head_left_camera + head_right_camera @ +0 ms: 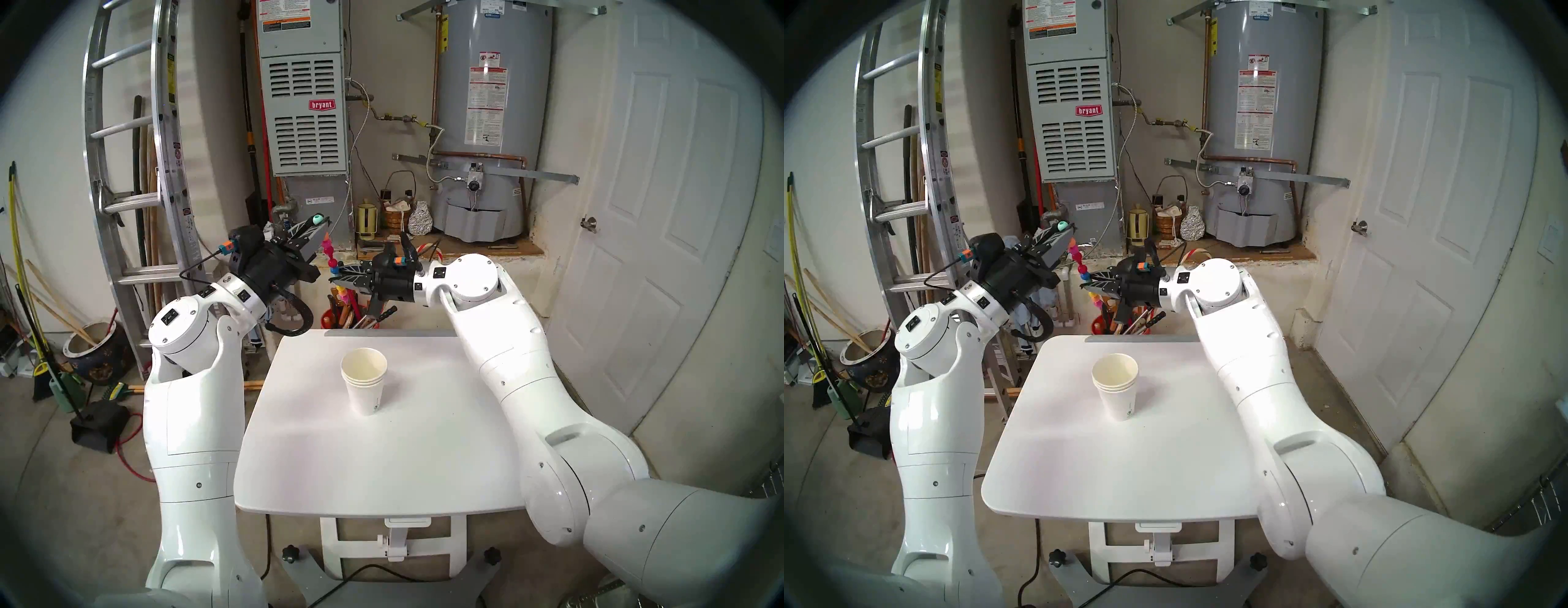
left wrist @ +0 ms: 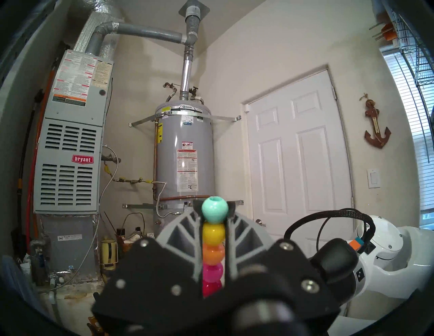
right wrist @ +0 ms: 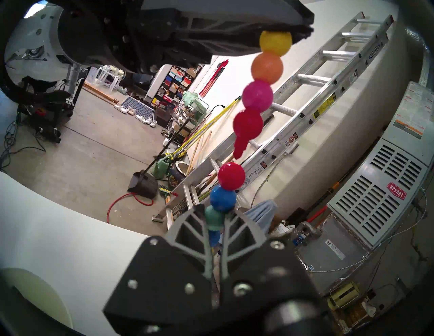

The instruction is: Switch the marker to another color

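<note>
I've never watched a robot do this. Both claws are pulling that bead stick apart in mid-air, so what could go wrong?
The marker has split, one piece in each gripper. The left gripper pinches rounded beads, which could slip free. Both pieces hang beyond the table, so a dropped one would likely hit the floor. Rejoining needs close alignment; the red tip sits off-line from the bead below.

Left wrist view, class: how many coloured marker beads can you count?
5 beads of the marker, stacked in the left pincer: teal on top, then yellow, orange, pink, red lowest. More may be hidden below.

The marker [image 3: 254,122], a beaded many-coloured stick, appears split: teal-topped upper piece between left fingers [image 2: 237,234], lower between right fingers [image 3: 187,225].
</note>
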